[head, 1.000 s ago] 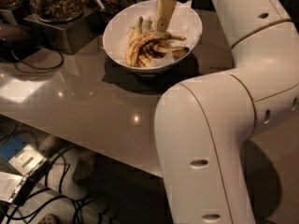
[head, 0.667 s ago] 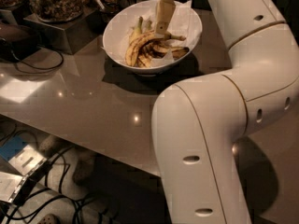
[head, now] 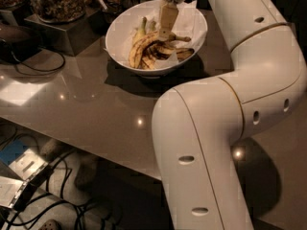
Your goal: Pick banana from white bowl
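The white bowl (head: pixel 111 46) stands on the brown table at the far centre, lined with white paper (head: pixel 192 18). The banana (head: pixel 140 50), long, curved, yellow with dark streaks, lies across the middle of the bowl. My gripper (head: pixel 164 32) reaches down into the bowl from above, its tip at the right end of the banana, touching or just above it. Shorter yellow bananas with green tips (head: pixel 143 27) lie behind it. Brownish banana ends (head: pixel 184 54) lie at the right of the bowl.
A glass jar of nuts (head: pixel 55 1) stands on a metal box (head: pixel 62 35) at the far left, with a black cable (head: pixel 36 63) in front. My white arm (head: pixel 216 128) fills the right side. Cables and devices (head: pixel 24 186) lie on the floor below the table edge.
The near part of my arm has shifted slightly left. The gripper stays down in the bowl at the banana, and the banana has not visibly moved.
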Motion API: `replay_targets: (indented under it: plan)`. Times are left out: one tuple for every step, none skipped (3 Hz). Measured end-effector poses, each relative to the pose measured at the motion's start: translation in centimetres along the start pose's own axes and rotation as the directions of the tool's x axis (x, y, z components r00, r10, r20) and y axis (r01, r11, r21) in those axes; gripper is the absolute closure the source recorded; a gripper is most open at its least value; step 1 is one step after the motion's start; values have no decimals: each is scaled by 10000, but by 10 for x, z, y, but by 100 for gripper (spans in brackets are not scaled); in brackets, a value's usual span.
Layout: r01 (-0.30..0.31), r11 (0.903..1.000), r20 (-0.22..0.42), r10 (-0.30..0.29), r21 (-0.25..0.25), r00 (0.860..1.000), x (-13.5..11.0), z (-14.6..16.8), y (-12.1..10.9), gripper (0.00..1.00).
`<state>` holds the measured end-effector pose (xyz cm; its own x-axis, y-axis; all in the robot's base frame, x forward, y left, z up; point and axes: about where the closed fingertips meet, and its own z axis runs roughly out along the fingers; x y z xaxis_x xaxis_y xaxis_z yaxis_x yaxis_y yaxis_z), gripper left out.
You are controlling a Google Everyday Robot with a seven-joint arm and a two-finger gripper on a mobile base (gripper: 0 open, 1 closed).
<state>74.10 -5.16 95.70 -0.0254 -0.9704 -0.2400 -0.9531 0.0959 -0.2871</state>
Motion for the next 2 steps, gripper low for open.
replay_targets:
  plan:
    - [-45, 9999, -42, 45, -147, 10000, 2, 6, 1, 28]
    - [-31, 9994, -66, 29, -334, 10000, 2, 15, 3, 33]
